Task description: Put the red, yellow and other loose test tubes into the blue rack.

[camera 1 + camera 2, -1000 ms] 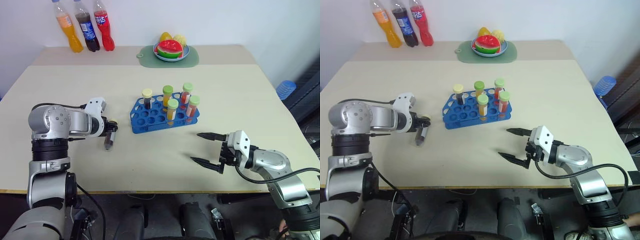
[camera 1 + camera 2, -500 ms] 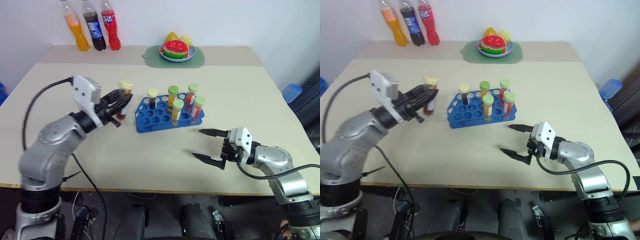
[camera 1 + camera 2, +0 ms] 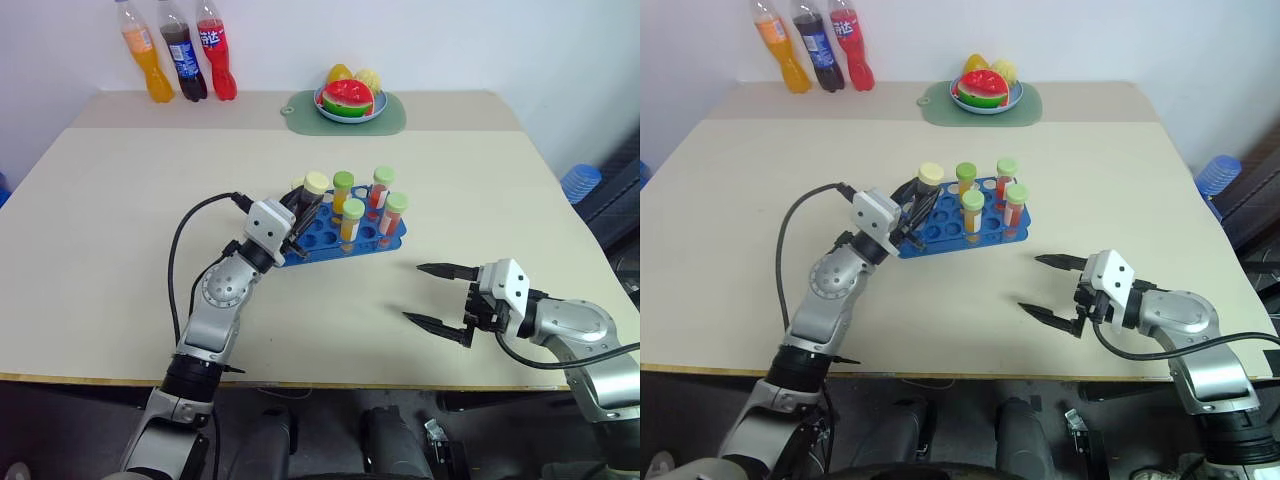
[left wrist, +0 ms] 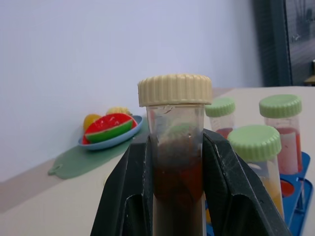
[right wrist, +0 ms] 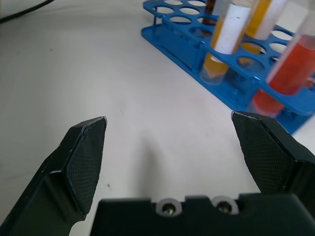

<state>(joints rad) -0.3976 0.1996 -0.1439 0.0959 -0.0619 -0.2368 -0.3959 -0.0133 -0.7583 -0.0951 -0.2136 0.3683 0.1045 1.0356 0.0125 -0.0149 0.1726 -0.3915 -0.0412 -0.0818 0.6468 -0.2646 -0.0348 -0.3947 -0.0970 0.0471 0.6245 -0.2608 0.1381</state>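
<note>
While the left gripper (image 4: 178, 162) has its fingers (image 4: 129, 182) clamped on the dark brown tube (image 4: 176, 147) with the cream cap, that tube stands upright between them, cap above the fingertips, at the centre of the head view, over the left end of the blue rack (image 3: 345, 235). Four capped tubes already stand in the rack's right half, two yellow-orange and two red. Lower right in the frame, the right gripper (image 3: 437, 294) hangs over the bare surface (image 3: 100, 220) with its fingers spread wide and nothing between them, well apart from the rack.
</note>
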